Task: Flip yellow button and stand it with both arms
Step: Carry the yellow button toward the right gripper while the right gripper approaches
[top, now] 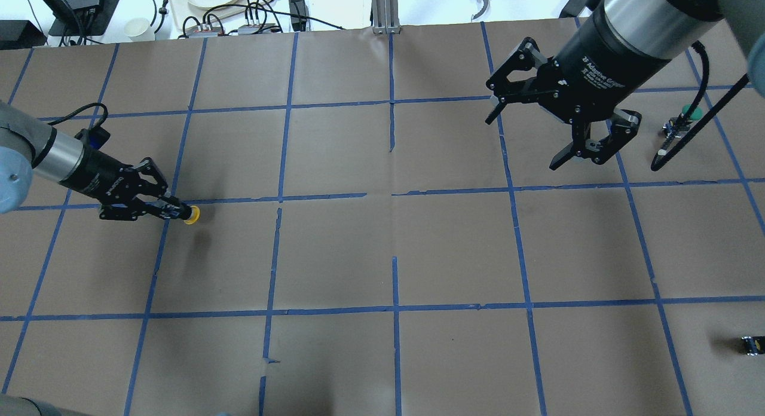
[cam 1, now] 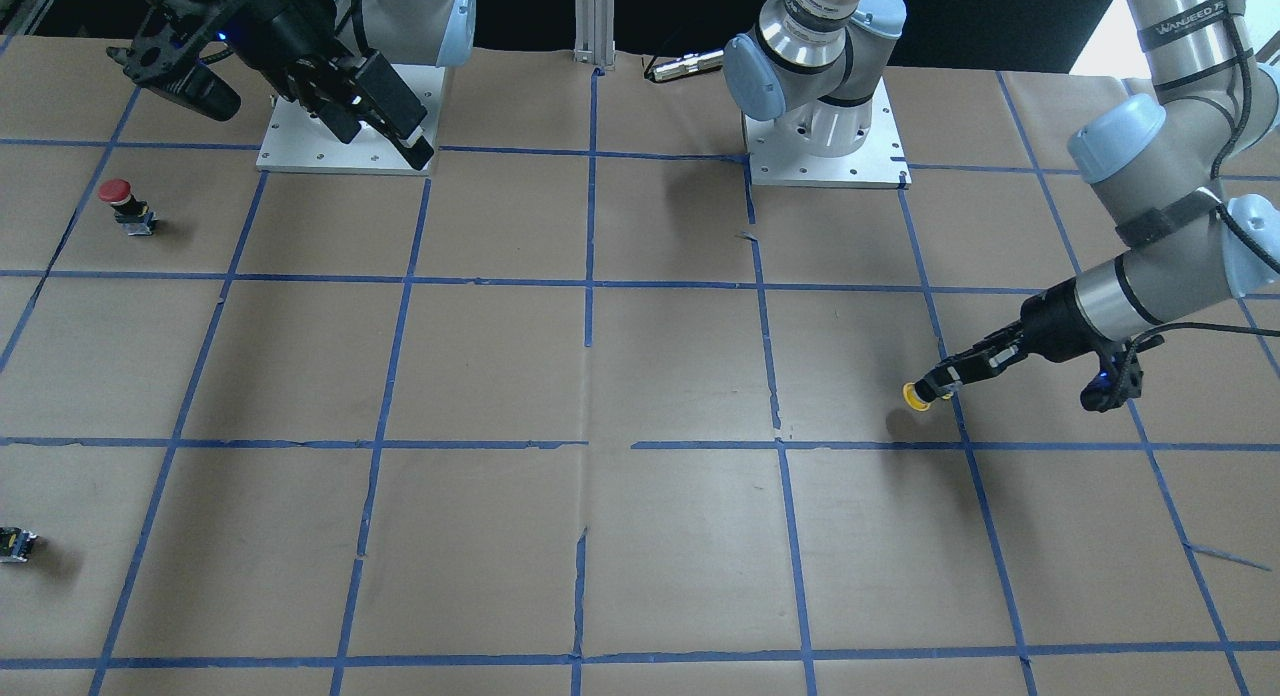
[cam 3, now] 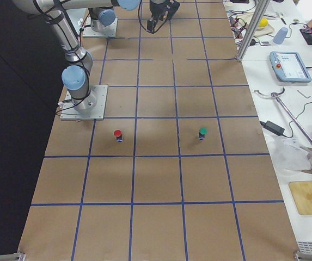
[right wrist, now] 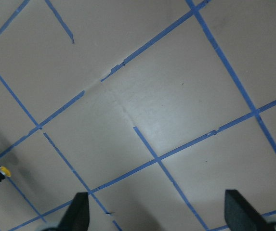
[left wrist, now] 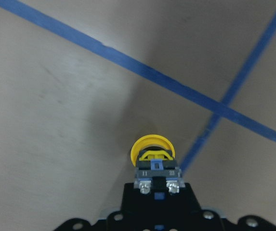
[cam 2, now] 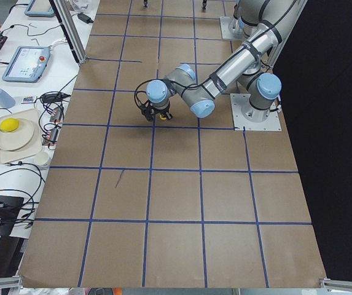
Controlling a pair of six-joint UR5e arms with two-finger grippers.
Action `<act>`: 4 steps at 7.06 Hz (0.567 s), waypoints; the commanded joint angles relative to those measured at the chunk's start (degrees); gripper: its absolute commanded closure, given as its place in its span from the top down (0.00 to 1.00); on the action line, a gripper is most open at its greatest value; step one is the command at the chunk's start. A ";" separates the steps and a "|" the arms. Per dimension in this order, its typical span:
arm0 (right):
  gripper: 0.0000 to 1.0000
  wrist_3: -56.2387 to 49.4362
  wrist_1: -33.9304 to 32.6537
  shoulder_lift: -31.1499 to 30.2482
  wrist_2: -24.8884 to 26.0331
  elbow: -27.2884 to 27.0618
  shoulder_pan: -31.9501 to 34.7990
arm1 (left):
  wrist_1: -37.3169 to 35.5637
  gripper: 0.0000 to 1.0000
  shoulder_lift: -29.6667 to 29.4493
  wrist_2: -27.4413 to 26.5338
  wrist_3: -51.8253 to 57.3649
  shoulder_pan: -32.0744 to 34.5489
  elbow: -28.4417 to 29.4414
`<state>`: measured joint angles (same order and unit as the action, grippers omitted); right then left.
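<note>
The yellow button (top: 191,214) lies sideways in my left gripper (top: 178,212), its yellow cap pointing away from the wrist. The left gripper is shut on the button's black body and holds it a little above the paper; a shadow lies beneath it. It also shows in the front view (cam 1: 914,397) and in the left wrist view (left wrist: 152,151). My right gripper (top: 523,142) is open and empty. It hangs high over the far right part of the table, well apart from the button. Its two fingertips (right wrist: 78,211) frame the right wrist view.
A red-capped button (cam 1: 124,205) stands near my right arm's base plate (cam 1: 300,146). A green-capped button (cam 3: 202,132) stands on the right side. The red-capped button shows at the right edge of the top view, its cap out of view. Blue tape lines grid the brown paper.
</note>
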<state>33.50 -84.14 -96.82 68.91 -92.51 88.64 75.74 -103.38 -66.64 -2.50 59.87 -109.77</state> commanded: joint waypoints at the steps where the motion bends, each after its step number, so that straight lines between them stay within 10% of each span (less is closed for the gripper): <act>1: 1.00 4.19 -1.89 2.23 -4.56 -0.30 -0.05 | 2.31 0.15 1.59 17.59 -13.51 9.34 -1.58; 4: 1.00 9.39 -4.10 5.41 -10.79 -0.30 -0.31 | 1.18 0.10 5.72 41.77 -37.57 22.97 -2.56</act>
<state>41.29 -87.79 -92.25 60.79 -92.81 88.46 77.68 -99.31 -35.50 -29.62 76.88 -112.09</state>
